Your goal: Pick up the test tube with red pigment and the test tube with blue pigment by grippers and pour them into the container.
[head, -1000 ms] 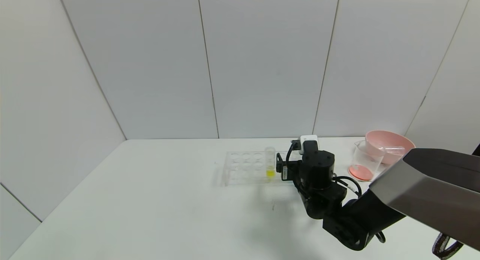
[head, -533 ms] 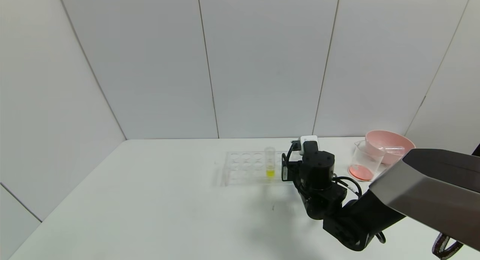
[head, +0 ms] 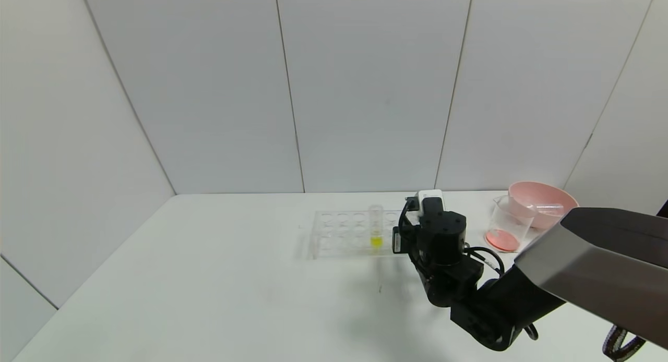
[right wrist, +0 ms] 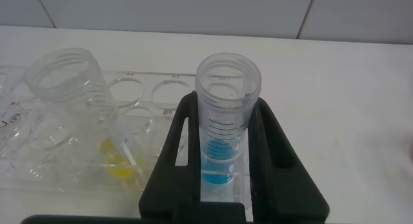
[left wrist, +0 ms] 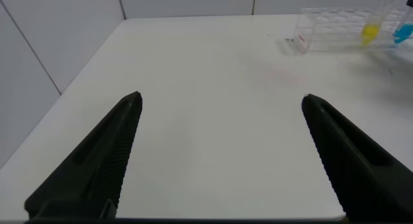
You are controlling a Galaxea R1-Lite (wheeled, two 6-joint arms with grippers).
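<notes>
The test tube with blue pigment (right wrist: pixel 229 95) stands upright in an end hole of the clear rack (head: pixel 334 231), blue liquid in its lower part. My right gripper (right wrist: pixel 226 106) is shut on it, one black finger pressed to each side. In the head view the right wrist covers that tube, and the right gripper (head: pixel 399 236) sits at the rack's right end. The container (head: pixel 509 224), a clear beaker, holds orange-red liquid at its bottom. The test tube with red pigment is out of view. My left gripper (left wrist: pixel 219 101) hangs open over bare table, far from the rack (left wrist: pixel 335 20).
A tube with yellow liquid (head: pixel 376 227) stands in the rack just left of the right gripper, also seen close by as the yellow tube (right wrist: pixel 71 75). A pink bowl (head: pixel 543 197) stands behind the beaker with a clear tube-like thing (head: pixel 546 208) lying on it. White walls close the table's back.
My right gripper's fingers have closed from wide open onto the blue tube. The wrist has stayed in place. Rack, beaker and bowl have not moved.
</notes>
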